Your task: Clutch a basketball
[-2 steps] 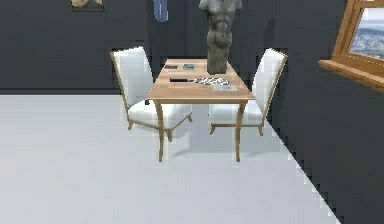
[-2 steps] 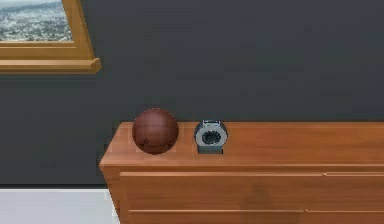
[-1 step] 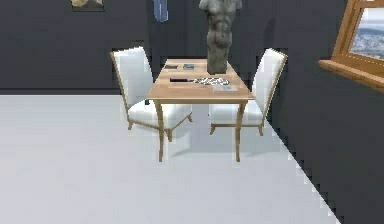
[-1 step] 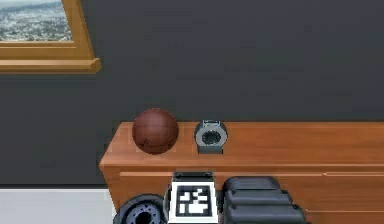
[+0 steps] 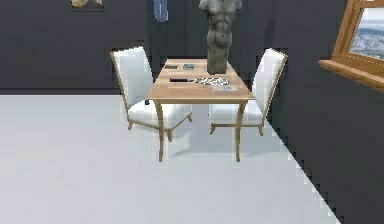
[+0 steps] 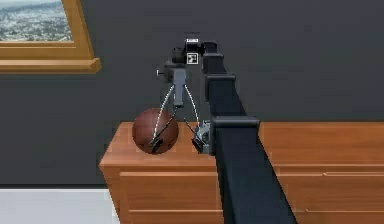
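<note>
Basketball (image 6: 153,128), a reddish-brown ball, sits on the top of a wooden dresser (image 6: 310,150) near its corner at the arm side view's left, against a dark wall. The arm (image 6: 235,150) rises over the dresser, and the gripper (image 6: 177,128) at its far end reaches down right at the ball. Whether it touches the ball cannot be told, but the gripper is open and holds nothing. A wood-framed window (image 6: 48,66) hangs on the wall above and left of the ball. In the forward view, a wooden table (image 5: 178,93) stands on a pale floor with a white chair (image 5: 138,82) on its left and another chair (image 5: 264,84) on its right. A dark statue (image 5: 220,35) stands on the table's far end, with small flat items (image 5: 210,80) lying before it.
</note>
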### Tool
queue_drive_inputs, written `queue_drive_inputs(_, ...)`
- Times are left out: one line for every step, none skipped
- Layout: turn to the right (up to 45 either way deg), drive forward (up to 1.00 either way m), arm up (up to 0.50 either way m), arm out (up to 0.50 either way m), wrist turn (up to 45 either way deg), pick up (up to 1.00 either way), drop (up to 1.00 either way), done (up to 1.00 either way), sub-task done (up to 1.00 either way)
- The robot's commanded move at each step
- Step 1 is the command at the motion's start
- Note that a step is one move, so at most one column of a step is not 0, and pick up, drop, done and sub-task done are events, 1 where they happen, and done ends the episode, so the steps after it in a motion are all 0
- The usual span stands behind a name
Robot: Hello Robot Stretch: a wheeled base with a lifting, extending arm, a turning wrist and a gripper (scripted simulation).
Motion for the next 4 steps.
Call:
queue_drive_inputs(0.0,0.00,0.00,0.00,45.0,0.00,0.00,0.00,0.00)
queue_drive_inputs(0.0,0.00,0.00,0.00,45.0,0.00,0.00,0.00,0.00)
queue_drive_inputs(0.0,0.00,0.00,0.00,45.0,0.00,0.00,0.00,0.00)
queue_drive_inputs(0.0,0.00,-0.28,0.00,0.0,0.00,0.00,0.00,0.00)
